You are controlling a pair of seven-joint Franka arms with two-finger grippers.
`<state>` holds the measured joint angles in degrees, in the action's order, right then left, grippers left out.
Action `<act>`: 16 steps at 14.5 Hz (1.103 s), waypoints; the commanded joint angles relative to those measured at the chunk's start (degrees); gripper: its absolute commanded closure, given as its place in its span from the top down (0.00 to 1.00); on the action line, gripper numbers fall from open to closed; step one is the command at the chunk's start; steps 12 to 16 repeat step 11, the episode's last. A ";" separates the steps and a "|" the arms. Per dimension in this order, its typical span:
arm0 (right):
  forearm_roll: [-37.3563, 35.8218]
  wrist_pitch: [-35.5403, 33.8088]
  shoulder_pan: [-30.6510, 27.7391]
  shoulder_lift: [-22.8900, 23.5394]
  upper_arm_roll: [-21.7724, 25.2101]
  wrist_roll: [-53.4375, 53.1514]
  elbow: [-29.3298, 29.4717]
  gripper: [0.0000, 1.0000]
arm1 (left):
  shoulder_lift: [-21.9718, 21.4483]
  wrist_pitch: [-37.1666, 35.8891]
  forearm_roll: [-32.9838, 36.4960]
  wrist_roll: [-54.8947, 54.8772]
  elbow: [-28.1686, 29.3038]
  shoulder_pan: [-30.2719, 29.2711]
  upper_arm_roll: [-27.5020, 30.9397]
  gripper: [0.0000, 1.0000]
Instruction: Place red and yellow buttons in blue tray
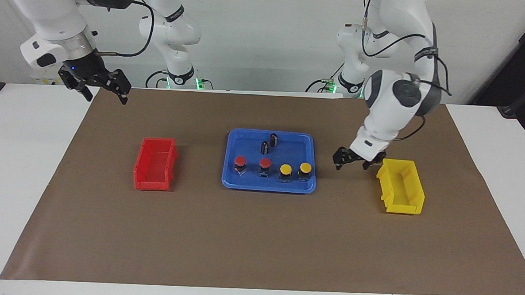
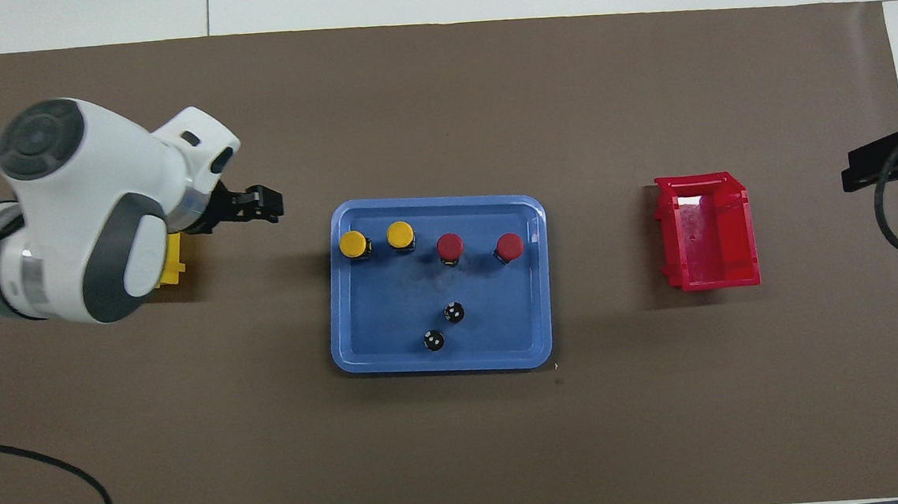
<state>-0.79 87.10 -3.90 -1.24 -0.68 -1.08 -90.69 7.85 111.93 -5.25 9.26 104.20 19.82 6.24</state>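
Two red buttons (image 1: 240, 160) (image 1: 265, 163) and two yellow buttons (image 1: 285, 170) (image 1: 305, 168) stand upright in a row in the blue tray (image 1: 267, 188), along the tray's edge farthest from the robots. From overhead the row reads yellow (image 2: 352, 244), yellow (image 2: 399, 234), red (image 2: 449, 246), red (image 2: 509, 245) inside the tray (image 2: 441, 367). My left gripper (image 1: 351, 164) (image 2: 266, 213) hangs open and empty over the mat between the tray and the yellow bin. The right gripper (image 1: 103, 92) waits open above the mat's right edge, beyond the red bin.
Two small dark cylinders (image 1: 273, 139) (image 1: 264, 146) stand in the tray nearer to the robots than the buttons. A red bin (image 1: 154, 163) sits toward the right arm's end. A yellow bin (image 1: 401, 185) sits toward the left arm's end, mostly covered by the left arm from overhead.
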 commanded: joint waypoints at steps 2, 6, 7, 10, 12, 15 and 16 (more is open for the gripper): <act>1.14 0.09 -0.58 -1.13 -0.03 1.52 -1.25 1.00 | -2.39 -13.21 2.18 -12.56 -9.09 -6.62 -0.09 1.00; 1.14 0.09 -0.58 -1.13 -0.03 1.52 -1.25 1.00 | -8.37 -19.02 2.26 -19.78 -8.67 -11.90 0.00 1.00; 1.14 0.09 -0.58 -1.13 -0.03 1.52 -1.25 1.00 | -9.25 -19.73 2.26 -20.33 -8.49 -12.43 0.09 1.00; 1.14 0.18 -0.58 -1.13 -0.03 1.52 -1.25 1.00 | -9.52 -20.44 3.14 -20.42 -8.93 -13.14 0.09 1.00; 1.14 0.09 -0.58 -1.13 -0.03 1.52 -1.25 1.00 | -9.52 -19.66 5.84 -20.33 -8.75 -12.53 -0.08 1.00; 1.14 0.09 -0.58 -1.13 -0.03 1.52 -1.25 1.00 | -9.52 -19.66 5.84 -20.33 -8.75 -12.53 -0.08 1.00; 1.14 0.09 -0.58 -1.13 -0.03 1.52 -1.25 1.00 | -9.52 -19.66 5.84 -20.33 -8.75 -12.53 -0.08 1.00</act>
